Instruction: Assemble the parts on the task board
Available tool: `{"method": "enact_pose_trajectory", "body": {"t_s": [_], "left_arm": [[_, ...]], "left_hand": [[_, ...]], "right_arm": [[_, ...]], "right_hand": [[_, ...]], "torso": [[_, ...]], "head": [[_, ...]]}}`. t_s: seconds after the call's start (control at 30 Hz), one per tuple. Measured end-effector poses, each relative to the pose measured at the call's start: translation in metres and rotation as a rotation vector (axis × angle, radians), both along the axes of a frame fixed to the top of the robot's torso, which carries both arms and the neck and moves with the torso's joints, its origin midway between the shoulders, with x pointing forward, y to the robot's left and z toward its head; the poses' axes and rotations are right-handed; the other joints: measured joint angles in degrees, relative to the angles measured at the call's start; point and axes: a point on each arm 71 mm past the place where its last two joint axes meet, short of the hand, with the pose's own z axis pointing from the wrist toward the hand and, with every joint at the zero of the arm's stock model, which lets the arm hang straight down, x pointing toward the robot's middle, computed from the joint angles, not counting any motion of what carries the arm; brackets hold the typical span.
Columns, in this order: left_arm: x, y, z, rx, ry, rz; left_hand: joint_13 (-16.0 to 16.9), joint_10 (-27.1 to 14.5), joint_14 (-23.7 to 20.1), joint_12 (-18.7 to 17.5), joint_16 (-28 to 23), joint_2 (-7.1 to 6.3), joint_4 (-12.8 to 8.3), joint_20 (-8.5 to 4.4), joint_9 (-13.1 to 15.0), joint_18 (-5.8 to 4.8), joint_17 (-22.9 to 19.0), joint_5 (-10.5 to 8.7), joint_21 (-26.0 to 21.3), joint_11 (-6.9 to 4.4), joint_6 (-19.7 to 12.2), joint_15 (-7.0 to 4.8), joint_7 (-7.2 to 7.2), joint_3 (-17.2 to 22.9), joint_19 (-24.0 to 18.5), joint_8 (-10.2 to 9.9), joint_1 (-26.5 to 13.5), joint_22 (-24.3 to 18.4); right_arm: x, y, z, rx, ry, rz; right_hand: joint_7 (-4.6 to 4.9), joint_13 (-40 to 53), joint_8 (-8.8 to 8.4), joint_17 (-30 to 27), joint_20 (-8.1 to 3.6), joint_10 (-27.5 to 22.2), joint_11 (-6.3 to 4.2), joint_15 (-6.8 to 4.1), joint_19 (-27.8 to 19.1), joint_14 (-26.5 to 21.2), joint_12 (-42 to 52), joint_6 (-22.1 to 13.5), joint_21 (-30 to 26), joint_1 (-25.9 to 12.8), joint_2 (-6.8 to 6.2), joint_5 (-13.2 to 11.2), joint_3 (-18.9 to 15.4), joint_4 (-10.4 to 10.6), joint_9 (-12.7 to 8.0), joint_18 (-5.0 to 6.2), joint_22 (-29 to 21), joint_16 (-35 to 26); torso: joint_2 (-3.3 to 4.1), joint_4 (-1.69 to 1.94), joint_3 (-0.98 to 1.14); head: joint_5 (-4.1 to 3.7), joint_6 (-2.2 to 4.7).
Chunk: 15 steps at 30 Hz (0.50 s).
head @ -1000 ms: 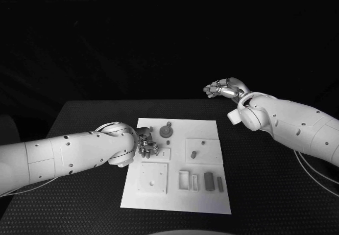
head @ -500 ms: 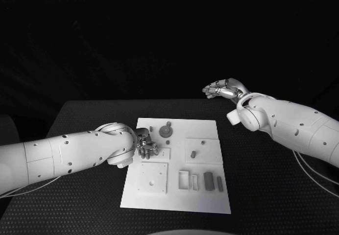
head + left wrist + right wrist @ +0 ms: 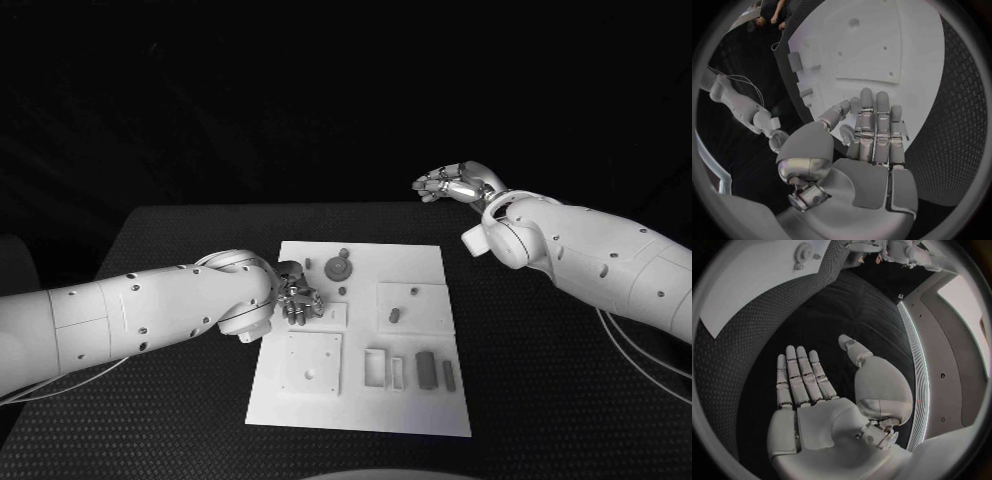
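Head view, and from the left comes the left hand (image 3: 297, 300), low over the board's (image 3: 418, 405) left edge, just beside a small raised plate. Left wrist view shows that hand's fingers (image 3: 875, 125) straight and together, the thumb tip meeting the index finger in a pinch, a small part most likely held between them. My read: this is a steady hold, with a part most likely gripped, and the assembly looks barely begun. The next move calls for the fingers to open and release the small part without nudging its neighbours. Across the board I count one round gear (image 3: 338, 267) near the far edge, three square plates, and two dark bars (image 3: 426, 367) near the front edge beside pale slots; smaller pegs are too tiny to count surely. The board itself lies mid-tabletop (image 3: 173, 240). Far right, the right hand (image 3: 457, 182) hangs well apart beyond the tabletop's far edge, fingers (image 3: 798, 375) straight and together, holding nothing.
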Motion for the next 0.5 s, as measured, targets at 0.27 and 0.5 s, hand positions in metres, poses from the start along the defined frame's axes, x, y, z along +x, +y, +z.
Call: {"method": "enact_pose_trajectory", "body": {"t_s": [0.27, 0.5], "left_arm": [[0.0016, -0.0012, 0.0004, 0.009, 0.011, -0.008], [0.0035, -0.0043, 0.0011, 0.027, 0.011, -0.022]], "left_hand": [[0.2, 0.0, 0.0, 0.2, 0.4, 0.20, -0.3, 0.00, 0.3, 0.00, 0.0, 1.44, 0.2, 0.00, 0.0, 0.00, 0.00, 0.2, -0.4, 0.1, -0.2, 0.0], [0.3, 0.3, 0.0, 0.5, 0.6, 0.20, -0.4, 0.01, 0.6, 0.01, 0.0, 1.88, 0.7, -0.11, 0.1, 0.00, 0.11, 0.1, -0.4, 0.1, -0.2, 0.0]], "right_arm": [[0.0000, 0.0005, -0.0003, 0.000, 0.001, 0.001], [0.0003, 0.0014, -0.0007, 0.000, 0.002, 0.003]], "right_hand": [[0.00, 0.0, 0.21, -0.1, 0.00, 0.0, 0.00, 0.00, 0.0, 0.0, -0.1, 0.0, 0.0, 0.2, 0.22, 0.0, -0.1, -0.1, -0.1, 0.00, 0.1, 0.0], [0.00, 0.0, 0.21, -0.1, -0.21, 0.0, 0.00, 0.00, -0.2, 0.0, -0.2, 0.0, 0.0, 0.5, -0.01, 0.0, -0.2, -0.2, -0.1, -0.01, 0.2, 0.0]], "torso": [[0.01, 0.06, 0.00], [0.01, 0.04, -0.03]], "head": [[-0.05, -0.20], [-0.07, -0.33]]}}
